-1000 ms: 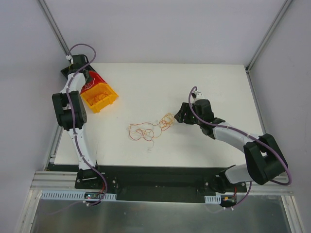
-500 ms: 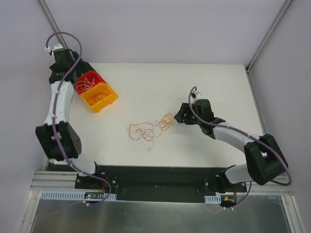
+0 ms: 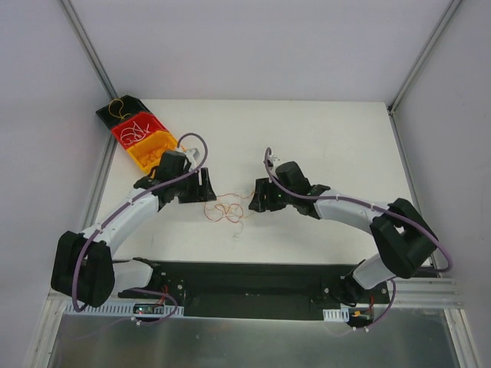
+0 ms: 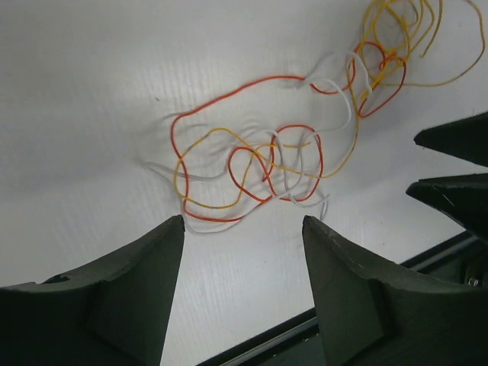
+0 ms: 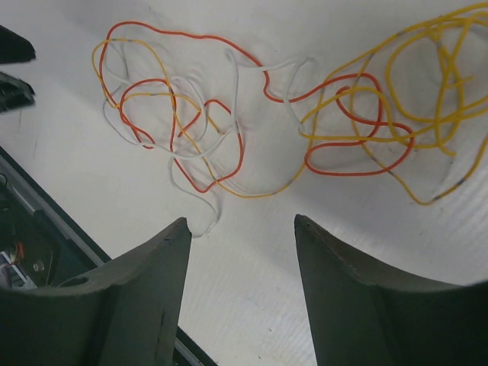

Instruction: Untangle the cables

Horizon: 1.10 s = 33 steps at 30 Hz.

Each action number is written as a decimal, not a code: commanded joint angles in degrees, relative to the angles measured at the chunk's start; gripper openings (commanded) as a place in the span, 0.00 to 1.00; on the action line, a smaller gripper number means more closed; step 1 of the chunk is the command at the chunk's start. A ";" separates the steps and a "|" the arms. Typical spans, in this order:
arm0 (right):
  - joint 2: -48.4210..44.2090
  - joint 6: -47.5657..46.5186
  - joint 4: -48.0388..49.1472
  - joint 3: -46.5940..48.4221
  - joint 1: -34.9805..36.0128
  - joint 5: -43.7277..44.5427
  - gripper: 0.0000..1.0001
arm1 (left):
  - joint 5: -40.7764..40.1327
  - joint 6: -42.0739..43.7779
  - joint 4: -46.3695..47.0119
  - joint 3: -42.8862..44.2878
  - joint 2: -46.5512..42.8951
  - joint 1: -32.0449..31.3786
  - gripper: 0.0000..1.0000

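The cables [image 3: 227,208] are lying in one loose knot on the white surface [image 3: 330,138], a little toward 6 o'clock from its middle, with red, yellow and white strands crossing one another many times. The left fingers [image 4: 130,290] are hovering spread and empty at the knot's 9 o'clock. The right fingers [image 5: 130,297] are hovering at its 3 o'clock, likewise spread and holding nothing.

Both sets are crowding the same small heap, so they are probably risking a knock against each other if both are diving in together. The strands are overlapping so closely that a pinch is likely catching two or three at once, and a pull would then be tightening the knot, not loosening it. The white strand is barely showing against the surface, so it is easily getting missed or snagged. With nothing pinning the rest, a hard tug is likely dragging the whole heap toward the 6 o'clock edge.
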 commanded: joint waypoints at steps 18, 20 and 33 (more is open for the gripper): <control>1.65 7.81 3.29 -0.39 -6.10 -1.92 0.50 | 0.32 -25.30 22.09 7.22 26.45 -13.24 0.61; 2.44 8.16 3.55 -0.04 -6.10 -2.19 0.50 | 0.14 -27.50 22.35 7.22 27.86 -13.50 0.59; 12.10 12.82 2.15 7.16 -5.04 7.21 0.41 | -3.99 -17.24 21.22 9.06 23.13 -16.40 0.00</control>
